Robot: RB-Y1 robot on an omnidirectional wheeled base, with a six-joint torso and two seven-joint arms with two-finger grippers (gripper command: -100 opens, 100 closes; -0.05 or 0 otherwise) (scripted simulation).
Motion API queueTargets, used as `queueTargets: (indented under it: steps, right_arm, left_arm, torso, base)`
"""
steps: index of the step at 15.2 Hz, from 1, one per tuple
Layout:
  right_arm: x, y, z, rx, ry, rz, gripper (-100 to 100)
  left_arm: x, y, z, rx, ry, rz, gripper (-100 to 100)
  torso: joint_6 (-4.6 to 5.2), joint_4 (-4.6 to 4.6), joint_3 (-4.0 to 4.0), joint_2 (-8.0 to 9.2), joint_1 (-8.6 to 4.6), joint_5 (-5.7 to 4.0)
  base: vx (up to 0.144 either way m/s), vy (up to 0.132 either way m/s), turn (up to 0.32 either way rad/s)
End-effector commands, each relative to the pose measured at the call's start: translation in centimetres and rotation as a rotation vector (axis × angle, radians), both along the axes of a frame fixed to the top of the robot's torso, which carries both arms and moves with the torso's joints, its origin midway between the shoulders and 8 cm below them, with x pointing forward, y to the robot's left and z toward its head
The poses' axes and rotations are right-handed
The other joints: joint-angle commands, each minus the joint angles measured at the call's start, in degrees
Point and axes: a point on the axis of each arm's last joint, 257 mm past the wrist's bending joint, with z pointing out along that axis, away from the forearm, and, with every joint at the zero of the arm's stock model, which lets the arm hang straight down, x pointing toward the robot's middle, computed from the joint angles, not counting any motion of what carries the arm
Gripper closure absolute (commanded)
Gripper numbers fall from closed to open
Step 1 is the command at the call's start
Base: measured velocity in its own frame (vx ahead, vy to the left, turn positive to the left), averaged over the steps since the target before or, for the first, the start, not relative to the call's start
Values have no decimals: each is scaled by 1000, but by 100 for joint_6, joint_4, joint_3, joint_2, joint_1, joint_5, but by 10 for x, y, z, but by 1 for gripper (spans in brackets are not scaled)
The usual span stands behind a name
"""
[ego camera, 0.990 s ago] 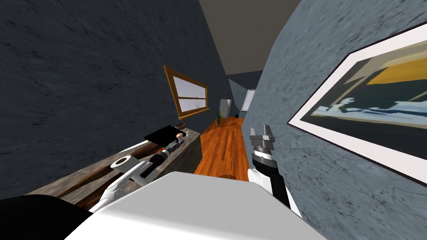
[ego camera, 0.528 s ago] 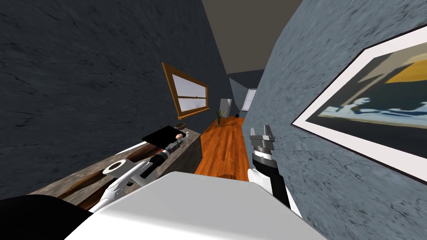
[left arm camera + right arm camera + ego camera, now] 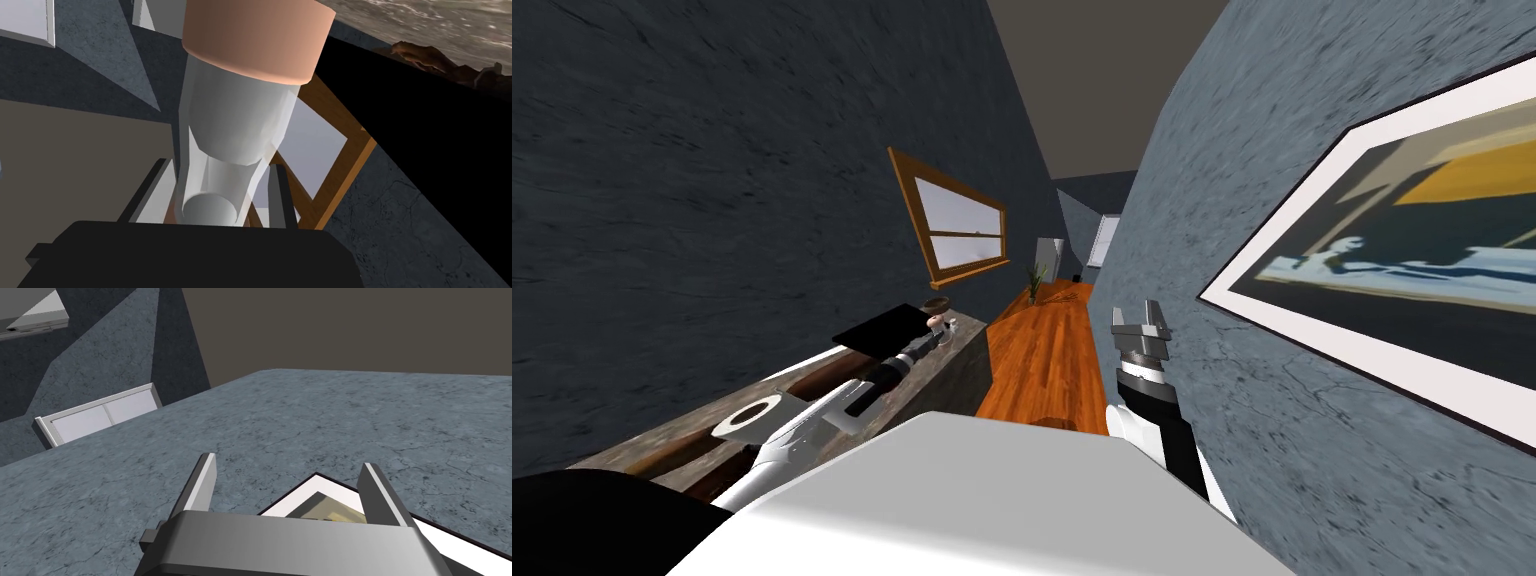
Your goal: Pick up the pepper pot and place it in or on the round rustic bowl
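Left gripper (image 3: 216,172): clamped on white, pink-capped pepper pot (image 3: 240,100).
Right gripper (image 3: 289,463): parted, empty.
Change: brown round bowl (image 3: 936,302) is neared by own advance.

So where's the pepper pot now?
The pepper pot is clamped in the left gripper, on my left in the head view, near the bowl at the counter's far end.

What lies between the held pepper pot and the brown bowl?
A flat black board: in the head view it lies on the counter between the pepper pot, shut in the left gripper, and the bowl.
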Motion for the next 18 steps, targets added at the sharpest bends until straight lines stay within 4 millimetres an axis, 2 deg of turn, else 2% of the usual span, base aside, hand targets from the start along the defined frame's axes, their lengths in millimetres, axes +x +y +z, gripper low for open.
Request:
queueTargets:
  steps: [1, 9, 10, 11, 15, 16, 18]
  right_arm:
    - [0, 0, 0, 0, 0, 0, 0]
    - [0, 0, 0, 0, 0, 0, 0]
    - [0, 0, 0, 0, 0, 0, 0]
    - [0, 0, 0, 0, 0, 0, 0]
    - [0, 0, 0, 0, 0, 0, 0]
    - [0, 0, 0, 0, 0, 0, 0]
    - [0, 0, 0, 0, 0, 0, 0]
  left_arm:
    - [3, 17, 9, -24, -14, 21, 100]
    - [4, 92, 36, -71, -41, 98, 100]
    - [3, 102, 37, -75, -40, 108, 100]
    - [3, 102, 37, -75, -39, 108, 100]
    - [-8, 145, 39, -89, -24, 152, 100]
    - [-8, 145, 39, -89, -24, 152, 100]
    - [-15, 165, 40, -92, -16, 172, 100]
  torso:
    - [0, 0, 0, 0, 0, 0]
    - [2, 5, -20, -46, 86, 1]
    - [6, 4, -25, -56, 96, 3]
    - [6, 2, -29, -62, 97, 5]
    - [6, -5, -35, -65, 120, 16]
    - [4, -6, -39, -72, 128, 16]
    - [3, -10, -41, -71, 136, 21]
  base:
    - [71, -46, -59]
    - [93, 16, -117]
    - [113, 36, -154]
    - [92, 30, -86]
    - [75, 42, -138]
    - [79, 60, -92]
    - [48, 55, -121]
